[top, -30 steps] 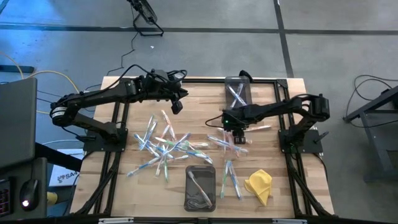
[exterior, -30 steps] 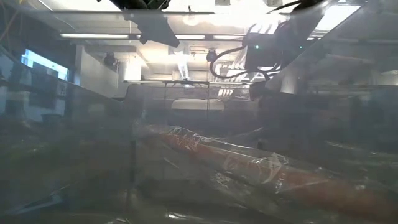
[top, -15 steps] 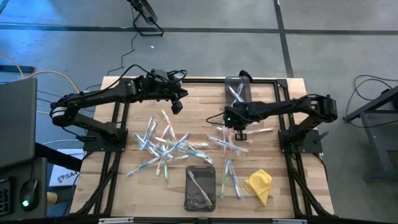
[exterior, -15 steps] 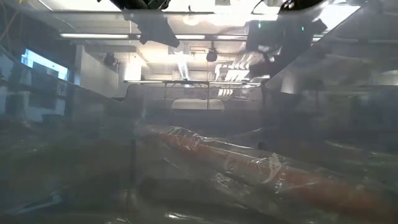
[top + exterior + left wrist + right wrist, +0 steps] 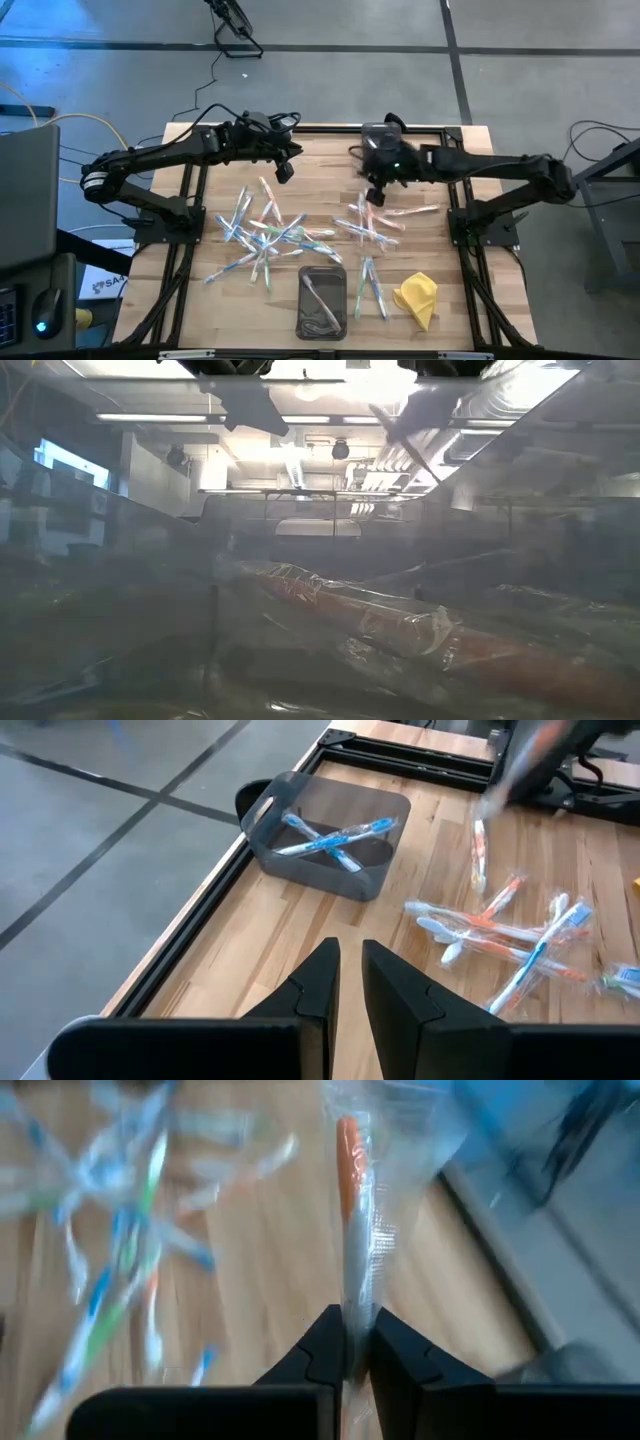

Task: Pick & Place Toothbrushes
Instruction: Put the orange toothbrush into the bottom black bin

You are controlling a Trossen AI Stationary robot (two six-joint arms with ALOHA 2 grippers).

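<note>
While pinched between the narrowed fingers of the right tool (image 5: 355,1342), an orange-handled wrapped toothbrush (image 5: 352,1210) sticking out forward, lifted above the table (image 5: 320,175) beside the grey bin (image 5: 330,835); left tool (image 5: 350,990) nearly closed, empty, over the table's far left part.

Past the left gripper (image 5: 350,982), its jaws nearly together, a dark bin (image 5: 325,840) sits at the wooden tabletop's (image 5: 290,935) edge holding crossed blue toothbrushes (image 5: 330,835). Wrapped toothbrushes (image 5: 510,935), orange and blue, lie scattered nearby.
</note>
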